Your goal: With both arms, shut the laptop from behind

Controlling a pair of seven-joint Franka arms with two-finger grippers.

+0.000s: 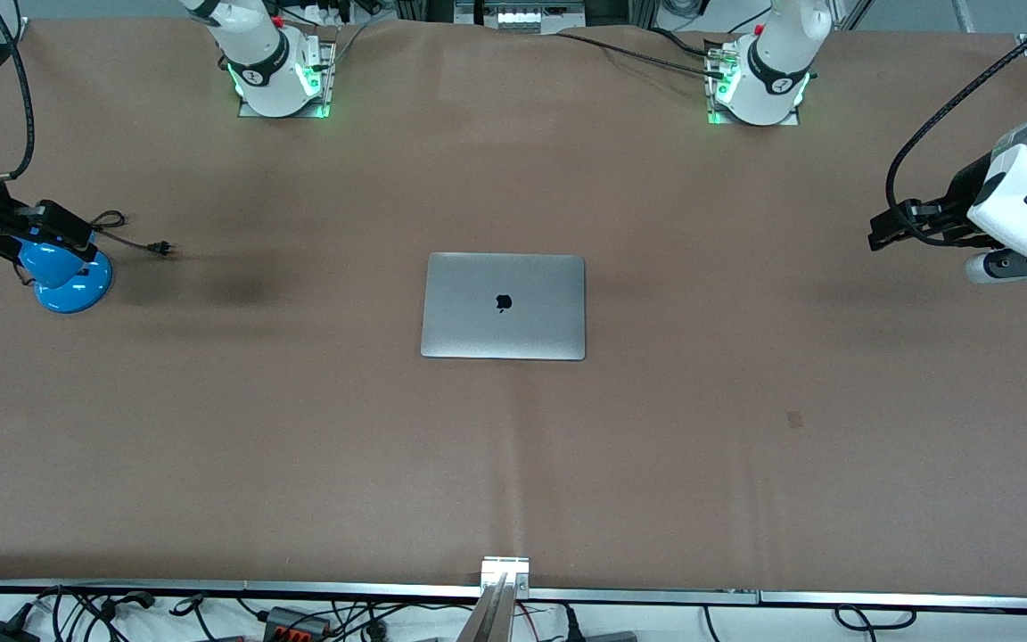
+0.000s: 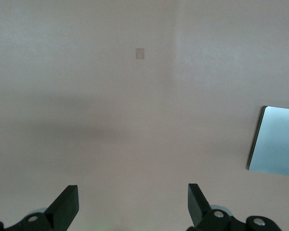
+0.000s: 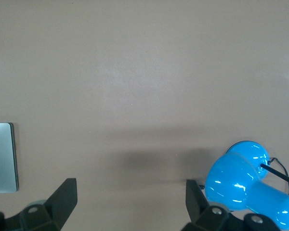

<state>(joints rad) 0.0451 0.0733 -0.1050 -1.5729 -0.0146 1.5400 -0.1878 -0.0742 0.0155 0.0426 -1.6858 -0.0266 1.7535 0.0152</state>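
The laptop (image 1: 503, 306) is lying flat in the middle of the table (image 1: 745, 464), lid already down, logo up. The left gripper (image 1: 890, 230) is hanging released over the table's left-arm edge; the right gripper (image 1: 41, 234) is hanging released over the right-arm edge, above a blue lamp (image 1: 65, 278). To my eye nothing is left but keeping both arms wide and the lid untouched.

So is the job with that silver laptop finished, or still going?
It looks done: the slim silver-grey laptop lies shut flat on the brown table, logo up. Nothing is in hand; the left gripper and right gripper are open and empty, out at the table's ends. Nothing visible remains.
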